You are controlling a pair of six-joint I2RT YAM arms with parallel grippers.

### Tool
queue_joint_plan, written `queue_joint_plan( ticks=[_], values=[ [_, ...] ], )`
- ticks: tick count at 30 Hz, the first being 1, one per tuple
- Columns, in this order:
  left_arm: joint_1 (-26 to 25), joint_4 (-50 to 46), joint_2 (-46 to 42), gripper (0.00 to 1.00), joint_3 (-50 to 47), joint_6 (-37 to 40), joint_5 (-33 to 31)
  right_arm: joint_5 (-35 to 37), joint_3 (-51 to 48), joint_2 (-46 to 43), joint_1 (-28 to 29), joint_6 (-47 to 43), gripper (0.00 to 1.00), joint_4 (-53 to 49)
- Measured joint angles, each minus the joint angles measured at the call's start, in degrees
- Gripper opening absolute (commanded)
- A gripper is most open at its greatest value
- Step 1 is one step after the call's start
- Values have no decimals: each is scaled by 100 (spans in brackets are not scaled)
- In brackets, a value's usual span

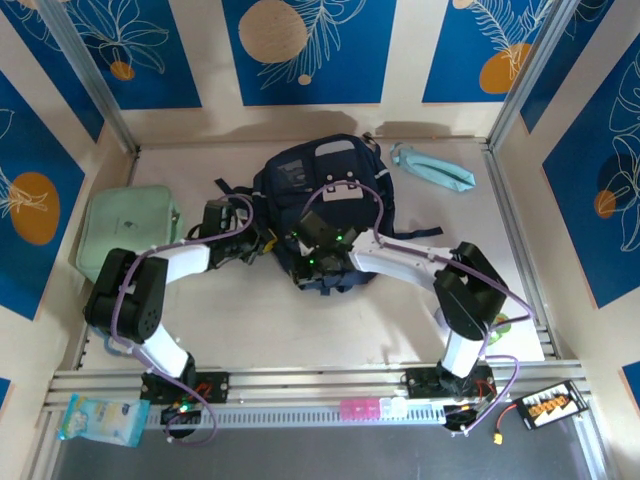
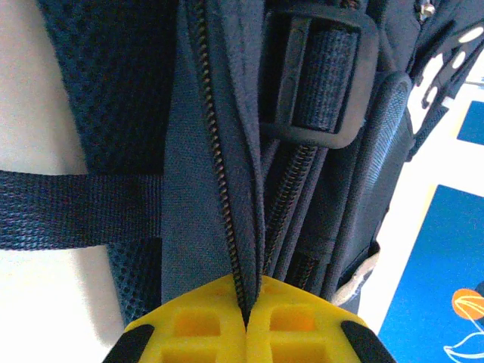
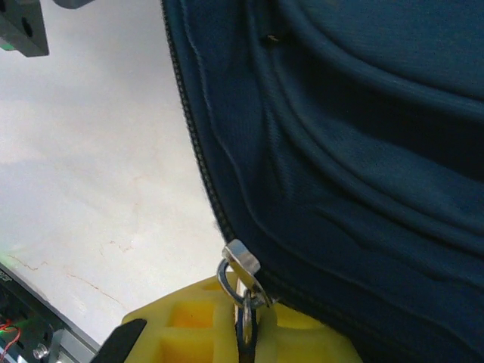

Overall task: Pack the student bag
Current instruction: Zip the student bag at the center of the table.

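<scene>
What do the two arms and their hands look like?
The left arm and right arm have white links between bulky black joints, with purple cables looping alongside. Green lights glow near the right wrist. The left hand and right hand have yellow plastic fingers with square recesses and black corners.

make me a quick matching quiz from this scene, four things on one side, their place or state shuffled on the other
1. student bag
2. mint-green zip case
3. light blue pouch
4. right gripper

A. shut on a metal zipper pull
B. far right of the table
C. left edge
D. middle, between both arms

Pairs: 1-D, 2-C, 3-B, 4-A
</scene>
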Motion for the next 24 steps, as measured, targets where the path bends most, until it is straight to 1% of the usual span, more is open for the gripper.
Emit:
queue_joint_plan(
  ticks=[6,11,15,24],
  values=[
    [-37,-120,0,0,87,146,7,181,-380,-505,-212,269,4,-328],
    [-37,-234,0,0,90,243,-2,348,-555,-608,-262,514,5,-514],
    [-35,-313,0,0,98,295,-28,472,-684,-763,-339,680,8,-684],
    [-37,-372,0,0,116,417,-28,708,-927,-1150,-535,977,9,-852]
  ],
)
